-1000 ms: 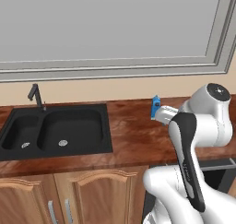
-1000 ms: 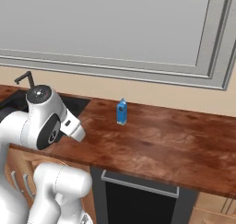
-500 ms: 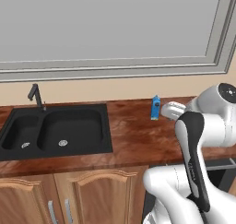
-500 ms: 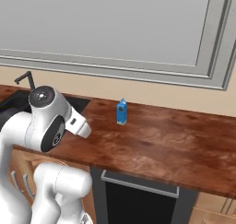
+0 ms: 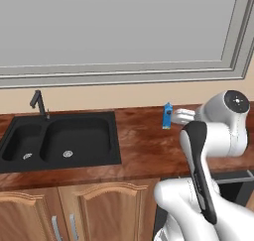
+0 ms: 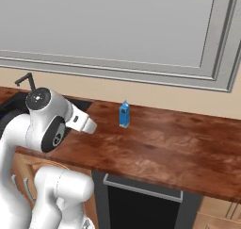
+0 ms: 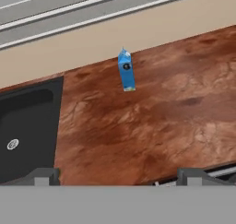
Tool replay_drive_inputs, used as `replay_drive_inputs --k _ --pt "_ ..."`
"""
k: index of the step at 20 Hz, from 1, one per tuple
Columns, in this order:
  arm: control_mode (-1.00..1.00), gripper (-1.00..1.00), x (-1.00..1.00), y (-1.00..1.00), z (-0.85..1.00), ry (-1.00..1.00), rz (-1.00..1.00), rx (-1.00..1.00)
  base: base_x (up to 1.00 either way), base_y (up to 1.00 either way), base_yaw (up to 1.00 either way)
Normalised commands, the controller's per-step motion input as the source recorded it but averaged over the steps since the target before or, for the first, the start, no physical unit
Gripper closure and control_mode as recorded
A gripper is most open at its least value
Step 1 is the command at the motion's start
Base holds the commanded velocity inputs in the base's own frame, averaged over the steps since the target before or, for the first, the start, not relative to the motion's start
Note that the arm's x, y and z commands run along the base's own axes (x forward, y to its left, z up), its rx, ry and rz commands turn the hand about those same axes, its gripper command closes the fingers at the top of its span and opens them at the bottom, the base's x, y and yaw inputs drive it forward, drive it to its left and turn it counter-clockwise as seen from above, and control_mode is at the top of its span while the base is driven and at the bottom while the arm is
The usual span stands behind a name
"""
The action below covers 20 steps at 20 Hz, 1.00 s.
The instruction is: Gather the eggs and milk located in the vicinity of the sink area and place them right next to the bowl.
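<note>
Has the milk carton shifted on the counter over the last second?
No. The milk stands at the same spot right of the sink, near the back wall, in both base views.

Wooden counter (image 6: 179, 148) bears the milk (image 6: 124, 114) (upright), beside the sink (image 5: 59, 142).

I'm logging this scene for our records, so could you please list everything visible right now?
milk carton: one, blue, upright on the counter near the back wall, right of the sink.
sink: one, black, two basins with round silver drains, set in the counter.
faucet: one, dark, behind the sink.
counter: one, reddish-brown.
cabinet doors: two, wooden, below the sink.
window frame: one, grey, above the counter.
gripper: one, grey fingertips apart, empty, facing the carton.
</note>
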Motion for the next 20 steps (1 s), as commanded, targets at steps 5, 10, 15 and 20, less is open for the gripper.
replay_drive_inputs --k 5,10,15,20 --pt "-1.0 -1.0 0.4 -0.07 0.0 0.0 0.01 -0.03 0.0 0.0 0.0" --pt "-1.0 -1.0 0.4 -0.24 0.0 0.02 0.03 0.0 0.0 0.0 0.0" --pt "-1.0 -1.0 0.4 -0.2 0.0 0.01 0.02 0.0 0.0 0.0 0.0" --pt "-1.0 -1.0 0.47 -0.07 0.0 0.04 0.0 0.0 0.0 0.0 0.0"
